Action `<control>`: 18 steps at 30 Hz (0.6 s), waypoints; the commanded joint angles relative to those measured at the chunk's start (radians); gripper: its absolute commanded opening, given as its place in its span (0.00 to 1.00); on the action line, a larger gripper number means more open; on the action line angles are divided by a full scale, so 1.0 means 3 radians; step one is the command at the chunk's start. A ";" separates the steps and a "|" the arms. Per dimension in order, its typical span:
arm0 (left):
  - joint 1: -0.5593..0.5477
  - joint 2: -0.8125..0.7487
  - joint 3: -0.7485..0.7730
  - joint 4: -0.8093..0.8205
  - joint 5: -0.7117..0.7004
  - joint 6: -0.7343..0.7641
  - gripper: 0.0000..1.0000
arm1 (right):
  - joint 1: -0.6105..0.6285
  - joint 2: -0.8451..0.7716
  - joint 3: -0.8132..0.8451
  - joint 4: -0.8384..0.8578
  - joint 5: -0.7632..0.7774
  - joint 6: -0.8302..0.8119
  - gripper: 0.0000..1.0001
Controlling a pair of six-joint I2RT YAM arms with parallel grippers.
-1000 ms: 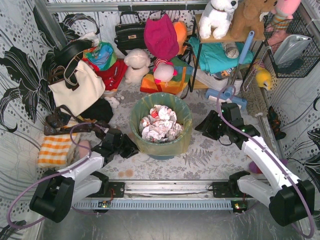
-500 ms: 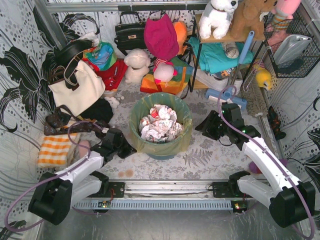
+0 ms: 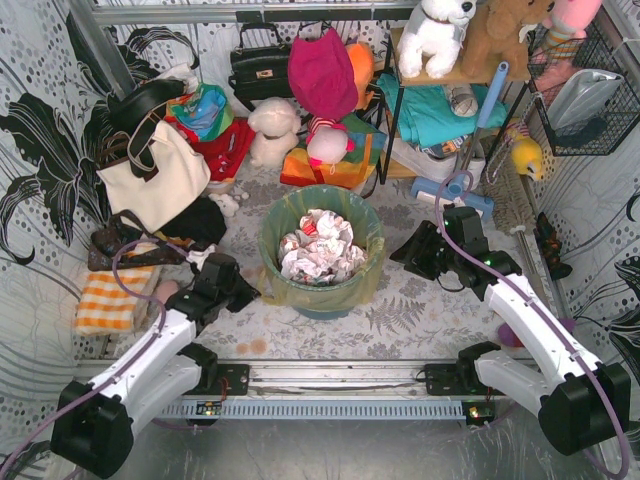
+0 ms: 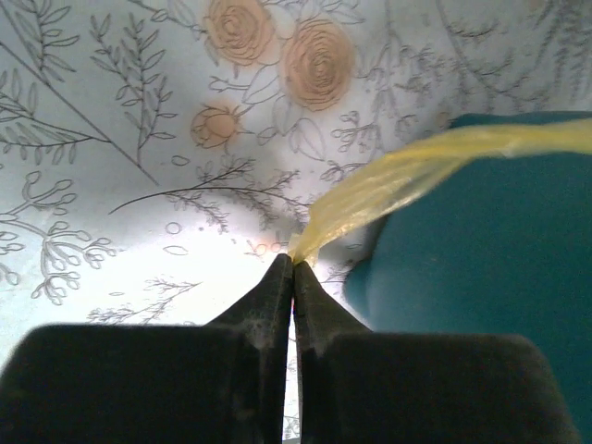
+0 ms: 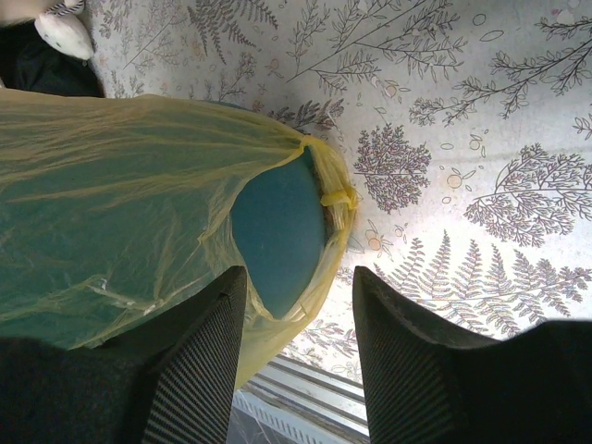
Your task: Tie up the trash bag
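We find the trash bag (image 3: 362, 283) untied, lining the teal bucket (image 3: 322, 306) on the bench (image 3: 425, 312). The left end effector (image 4: 293, 266) pinches a bag edge. The right end effector (image 5: 298, 287) gapes empty alongside. No knot is begun.

Your left arm (image 3: 160, 345) reaches forward from its base and angles inward, with the wrist low over the table. At its end, your left gripper (image 4: 293, 265) has its jaws pressed together and pinches a thin strip of the trash bag (image 4: 388, 180) right at the tips. Your right arm (image 3: 530, 315) stretches further forward and also leans inward, wrist pointing toward the middle. Your right gripper (image 5: 298, 277) has its ribbed fingers (image 5: 199, 370) spread well apart and grips nothing.
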 commanded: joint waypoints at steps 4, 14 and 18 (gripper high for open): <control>-0.0008 -0.0116 -0.0164 0.0459 0.0238 0.0008 0.27 | -0.0012 -0.0010 -0.0040 0.0093 -0.0068 0.0074 0.49; -0.0007 0.0105 -0.0228 0.0926 0.0455 0.0191 0.49 | -0.0013 -0.0019 -0.0040 0.0092 -0.0064 0.0091 0.49; -0.0008 0.0271 -0.0243 0.1152 0.0548 0.0267 0.51 | -0.0012 -0.0036 -0.0040 0.0093 -0.0061 0.0096 0.49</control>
